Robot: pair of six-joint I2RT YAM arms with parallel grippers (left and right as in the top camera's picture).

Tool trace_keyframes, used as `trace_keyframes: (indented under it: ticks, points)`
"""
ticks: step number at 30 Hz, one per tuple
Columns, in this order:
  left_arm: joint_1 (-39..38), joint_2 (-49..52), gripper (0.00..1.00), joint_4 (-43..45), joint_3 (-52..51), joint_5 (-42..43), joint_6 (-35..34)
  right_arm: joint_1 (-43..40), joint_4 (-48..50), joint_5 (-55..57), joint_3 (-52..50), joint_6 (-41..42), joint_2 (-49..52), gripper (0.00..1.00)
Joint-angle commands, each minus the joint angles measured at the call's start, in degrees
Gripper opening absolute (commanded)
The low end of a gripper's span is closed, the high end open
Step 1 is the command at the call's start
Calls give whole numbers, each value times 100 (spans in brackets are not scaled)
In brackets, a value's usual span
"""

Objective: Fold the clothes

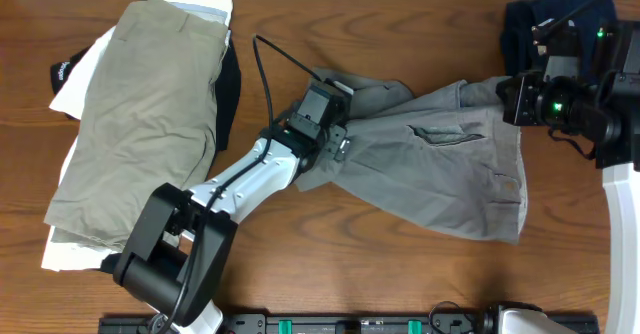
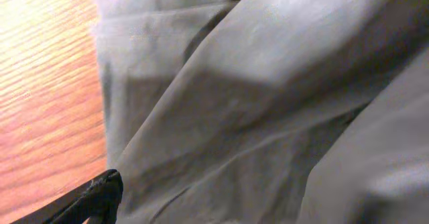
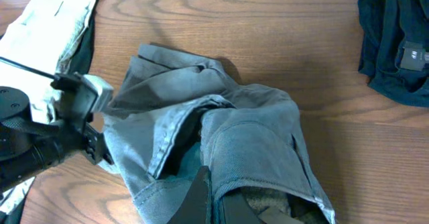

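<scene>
The grey shorts (image 1: 440,164) lie across the middle and right of the table, stretched between my two grippers. My left gripper (image 1: 335,139) is at their left edge. In the left wrist view grey cloth (image 2: 255,103) fills most of the frame; one black finger (image 2: 100,190) shows far out at the lower left and the other is hidden under a fold, so the jaws look open. My right gripper (image 1: 512,99) is shut on the shorts' right end, and its fingers (image 3: 218,197) pinch a hem of the shorts (image 3: 255,137).
Khaki shorts (image 1: 150,104) lie folded at the left on a pile with a white garment (image 1: 75,79) and a black one (image 1: 228,94). A navy garment (image 1: 540,24) lies at the back right corner, behind my right arm.
</scene>
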Motion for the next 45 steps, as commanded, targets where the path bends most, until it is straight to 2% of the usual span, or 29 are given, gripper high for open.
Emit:
trace_keyframes:
  ticks: [1,11,13,15,16,17,18,26,34,45]
  points:
    - [391,-31,89,-232,24,-833,181,-221,37,131,149,-129,-39,1]
    - [1023,-31,89,-520,24,-885,181,-236,81,133,149,-133,-33,1]
    - [1058,-31,85,-538,24,-883,179,-240,109,131,149,-131,-33,1]
    - [1056,-31,64,-531,24,-883,179,-240,129,129,149,-129,-33,1]
    - [1045,-31,39,-518,24,-881,179,-240,131,129,149,-129,-33,1]
    - [1036,-31,20,-509,24,-881,179,-240,129,129,149,-129,-33,1]
    - [1025,-33,6,-494,24,-883,179,-240,127,127,149,-129,-33,1]
    - [1095,-588,6,-575,229,-885,179,-240,101,66,155,-284,-50,1]
    - [1469,-2704,6,-949,365,-883,175,-431,-208,4,654,-426,-496,1]
    - [1386,-5606,6,-1056,365,-859,155,-691,-1069,225,1906,-514,-1217,1]
